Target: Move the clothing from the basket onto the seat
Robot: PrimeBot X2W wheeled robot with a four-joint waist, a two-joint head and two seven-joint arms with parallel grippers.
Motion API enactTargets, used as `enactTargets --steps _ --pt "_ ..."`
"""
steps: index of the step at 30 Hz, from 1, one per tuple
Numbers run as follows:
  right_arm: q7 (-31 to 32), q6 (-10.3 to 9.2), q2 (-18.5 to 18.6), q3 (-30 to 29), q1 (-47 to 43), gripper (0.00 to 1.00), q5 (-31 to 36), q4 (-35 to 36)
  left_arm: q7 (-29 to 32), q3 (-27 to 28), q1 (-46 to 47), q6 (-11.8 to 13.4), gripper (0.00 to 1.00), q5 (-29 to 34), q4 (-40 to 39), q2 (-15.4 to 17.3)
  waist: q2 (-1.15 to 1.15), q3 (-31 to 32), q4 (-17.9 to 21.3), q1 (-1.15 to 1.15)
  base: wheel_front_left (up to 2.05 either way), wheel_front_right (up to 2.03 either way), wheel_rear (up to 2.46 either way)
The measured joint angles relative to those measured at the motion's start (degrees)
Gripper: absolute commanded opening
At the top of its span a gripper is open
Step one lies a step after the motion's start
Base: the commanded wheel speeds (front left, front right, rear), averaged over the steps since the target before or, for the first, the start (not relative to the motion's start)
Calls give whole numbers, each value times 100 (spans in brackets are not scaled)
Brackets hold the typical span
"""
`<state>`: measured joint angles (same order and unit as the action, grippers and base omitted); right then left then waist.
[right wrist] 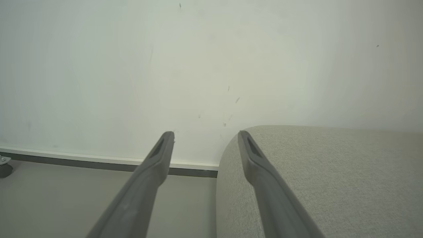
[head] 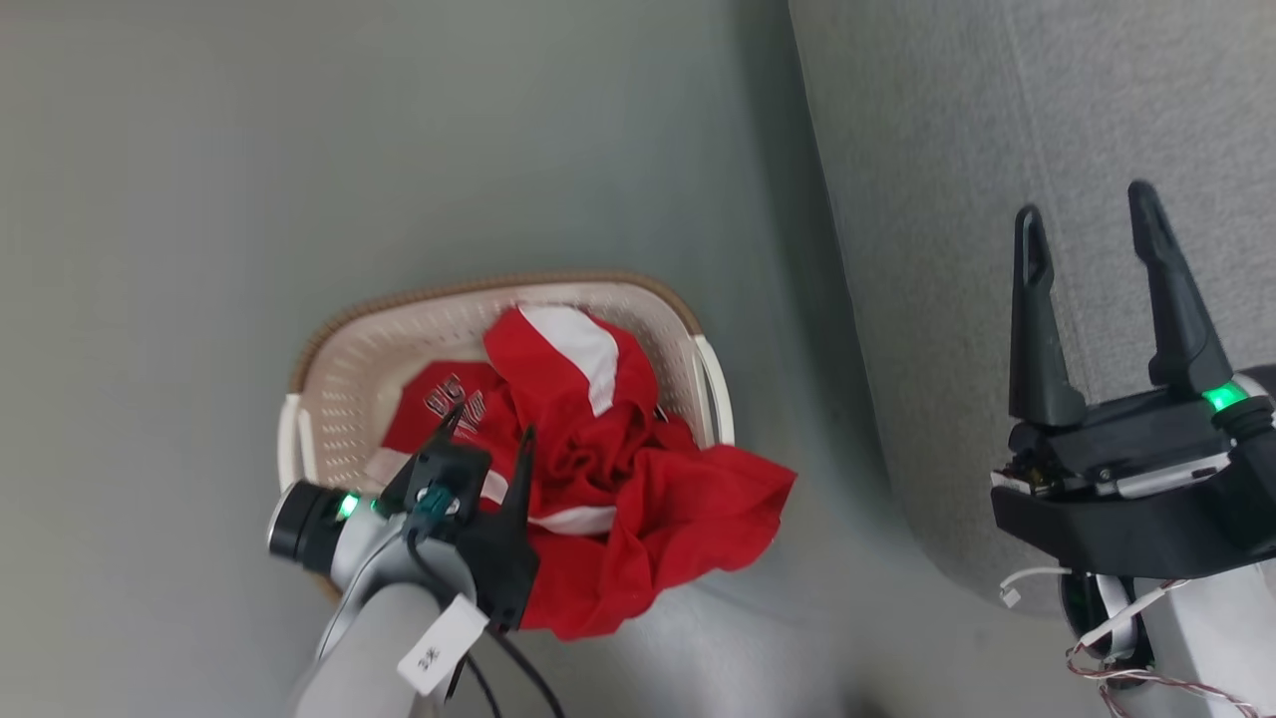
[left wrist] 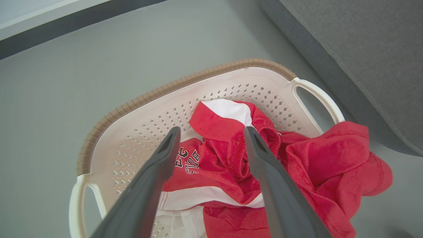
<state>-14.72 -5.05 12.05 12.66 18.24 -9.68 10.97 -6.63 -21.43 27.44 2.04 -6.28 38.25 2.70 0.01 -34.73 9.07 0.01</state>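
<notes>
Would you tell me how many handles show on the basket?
2: one handle on the side toward the seat, the other on the opposite side; none seems hidden.

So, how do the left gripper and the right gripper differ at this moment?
The left gripper points down at the clothing in the basket; the right gripper is by the seat, away from the clothing. In the head view the left gripper looks small and low, the right gripper large and near the camera. Both are open and hold nothing.
</notes>
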Motion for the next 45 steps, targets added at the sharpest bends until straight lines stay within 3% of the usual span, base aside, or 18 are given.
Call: enactTargets --steps 8,14,34,35,36,37,38,41,43,45 --pt "0 0 4 -66 359 100 118 379 102 -457 740 107 100 -483 168 0 0 -736 181 0 0 0 0" --pt "0 0 3 -123 619 100 120 573 205 -656 1207 129 100 -495 363 -1 0 -1227 256 0 0 0 0" --pt "-1 -3 -38 -248 1270 100 224 745 274 -675 2304 302 100 -480 1174 -1 0 -2634 302 0 0 0 0" --pt "-1 0 -43 -246 1299 100 224 735 236 -684 2331 308 89 -482 1195 -1 0 -2675 298 0 0 0 0" --pt "-1 1 -44 -247 1313 100 225 731 213 -698 2362 309 67 -483 1229 -1 0 -2709 295 0 0 0 0" --pt "-1 1 -44 -248 1318 100 225 722 189 -710 2394 309 52 -487 1262 -1 0 -2739 291 0 0 0 0" --pt "-1 1 -45 -250 1323 100 226 713 160 -722 2419 311 44 -498 1287 -1 0 -2761 288 0 0 0 0" --pt "-8 1 -45 -260 1371 100 264 697 94 -772 2463 334 8 -519 1361 -1 0 -2797 288 0 0 0 0" --pt "-8 2 -48 -260 1400 100 265 672 42 -813 2507 342 0 -544 1381 -1 0 -2804 292 -1 0 0 0" --pt "-9 4 -48 -261 1405 100 278 614 -66 -870 2514 348 0 -688 1383 -1 -1 -2793 291 0 0 0 0"
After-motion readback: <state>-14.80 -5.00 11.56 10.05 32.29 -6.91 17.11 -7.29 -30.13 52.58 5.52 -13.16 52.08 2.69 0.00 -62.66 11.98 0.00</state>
